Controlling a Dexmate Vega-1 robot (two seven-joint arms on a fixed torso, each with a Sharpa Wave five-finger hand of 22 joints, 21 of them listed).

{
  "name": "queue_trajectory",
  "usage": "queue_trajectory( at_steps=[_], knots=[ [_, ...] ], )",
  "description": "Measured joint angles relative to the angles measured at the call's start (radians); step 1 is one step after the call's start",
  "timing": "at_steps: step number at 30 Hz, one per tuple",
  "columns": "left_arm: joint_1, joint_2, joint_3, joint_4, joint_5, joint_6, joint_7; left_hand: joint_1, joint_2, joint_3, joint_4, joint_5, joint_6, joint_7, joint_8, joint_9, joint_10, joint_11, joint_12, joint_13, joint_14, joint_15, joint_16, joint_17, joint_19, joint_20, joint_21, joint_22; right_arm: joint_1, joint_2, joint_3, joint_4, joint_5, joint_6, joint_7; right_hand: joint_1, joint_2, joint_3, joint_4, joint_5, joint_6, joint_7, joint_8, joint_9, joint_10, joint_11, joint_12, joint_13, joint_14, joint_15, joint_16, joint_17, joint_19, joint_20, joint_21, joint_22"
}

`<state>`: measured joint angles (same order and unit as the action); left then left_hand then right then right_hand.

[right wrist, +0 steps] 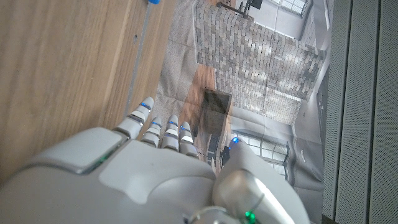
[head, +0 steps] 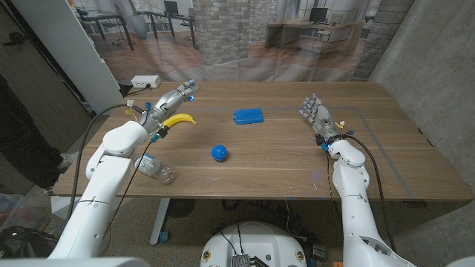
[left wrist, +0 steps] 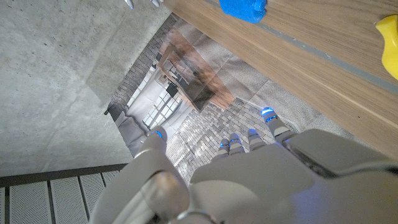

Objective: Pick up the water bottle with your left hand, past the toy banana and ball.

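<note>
A clear water bottle (head: 157, 170) lies on its side near the table's front left edge, partly hidden under my left forearm. The yellow toy banana (head: 180, 119) lies further back, just beside my left hand (head: 169, 99), which hovers open above the table's back left with fingers stretched out and nothing in them. The banana's tip (left wrist: 388, 36) also shows in the left wrist view, beyond my left hand (left wrist: 249, 180). A blue spiky ball (head: 220, 153) sits in the middle. My right hand (head: 317, 115) stands open at the right, holding nothing; my right hand (right wrist: 149, 168) shows its fingers extended.
A blue flat sponge-like object (head: 248, 116) lies at the back middle, also seen as the blue object (left wrist: 244, 8) in the left wrist view. A white power box (head: 145, 81) sits on the table's back left corner. The table (head: 282, 159) is wooden.
</note>
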<state>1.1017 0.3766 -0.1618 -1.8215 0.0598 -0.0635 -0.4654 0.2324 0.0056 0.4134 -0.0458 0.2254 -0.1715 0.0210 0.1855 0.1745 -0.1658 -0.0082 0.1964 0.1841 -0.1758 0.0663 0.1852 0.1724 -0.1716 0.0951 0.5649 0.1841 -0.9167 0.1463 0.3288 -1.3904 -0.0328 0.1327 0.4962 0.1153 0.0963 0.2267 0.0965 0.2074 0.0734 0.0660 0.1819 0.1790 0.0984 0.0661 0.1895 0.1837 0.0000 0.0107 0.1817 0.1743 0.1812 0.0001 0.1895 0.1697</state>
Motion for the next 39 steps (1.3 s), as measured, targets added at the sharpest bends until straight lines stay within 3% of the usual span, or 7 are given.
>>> queue_trajectory(
  at_steps=[15,16,30,39],
  knots=[
    [0.021,0.029,-0.02,-0.045,0.016,0.023,-0.063,0.008,0.0,-0.003,-0.012,-0.004,0.0,0.0,0.0,0.0,0.002,-0.008,0.0,0.0,0.0,0.0,0.0,0.0,0.003,0.003,-0.007,0.0,-0.004,0.0,0.0,-0.002,0.003,0.001,0.0,0.0,0.0,0.0,0.0,0.0,0.0,0.0,0.0,0.0,0.0,0.0,0.0,0.0,0.0,0.0,0.0,0.0,0.0,0.0,0.0,0.0],
    [0.028,0.05,-0.027,-0.067,0.018,0.024,-0.07,0.008,0.0,-0.004,-0.012,-0.004,0.0,0.0,0.0,0.0,0.0,-0.006,0.0,0.0,0.0,0.0,0.0,0.0,0.003,0.003,-0.007,0.0,-0.004,0.0,0.0,-0.002,0.004,0.001,0.0,0.0,0.0,0.0,0.0,0.0,0.0,0.0,0.0,0.0,0.0,0.0,0.0,0.0,0.0,0.0,0.0,0.0,0.0,0.0,0.0,0.0],
    [0.044,0.095,-0.043,-0.122,0.026,0.041,-0.136,0.016,0.0,-0.007,-0.018,-0.004,0.0,0.0,0.0,0.0,-0.001,-0.004,0.0,0.0,0.004,0.003,0.0,0.002,-0.002,0.009,-0.014,0.0,-0.01,0.0,0.004,-0.009,0.009,0.002,0.001,0.0,0.0,0.0,0.0,0.0,0.004,-0.004,0.0,0.0,0.0,0.0,0.0,0.0,0.0,0.0,0.0,0.0,0.0,0.0,0.0,0.0],
    [0.054,0.109,-0.054,-0.145,0.033,0.05,-0.173,0.021,-0.005,-0.008,-0.025,-0.008,0.0,0.0,0.0,0.0,0.002,-0.001,0.0,0.0,0.007,0.007,0.0,0.002,0.0,0.025,-0.014,0.0,-0.01,0.0,0.005,-0.006,0.013,0.007,0.002,0.0,0.0,0.0,0.0,0.0,0.004,-0.004,0.0,0.0,0.0,0.0,0.0,0.0,0.0,0.0,0.0,0.0,0.0,0.0,0.0,0.0]
  ],
)
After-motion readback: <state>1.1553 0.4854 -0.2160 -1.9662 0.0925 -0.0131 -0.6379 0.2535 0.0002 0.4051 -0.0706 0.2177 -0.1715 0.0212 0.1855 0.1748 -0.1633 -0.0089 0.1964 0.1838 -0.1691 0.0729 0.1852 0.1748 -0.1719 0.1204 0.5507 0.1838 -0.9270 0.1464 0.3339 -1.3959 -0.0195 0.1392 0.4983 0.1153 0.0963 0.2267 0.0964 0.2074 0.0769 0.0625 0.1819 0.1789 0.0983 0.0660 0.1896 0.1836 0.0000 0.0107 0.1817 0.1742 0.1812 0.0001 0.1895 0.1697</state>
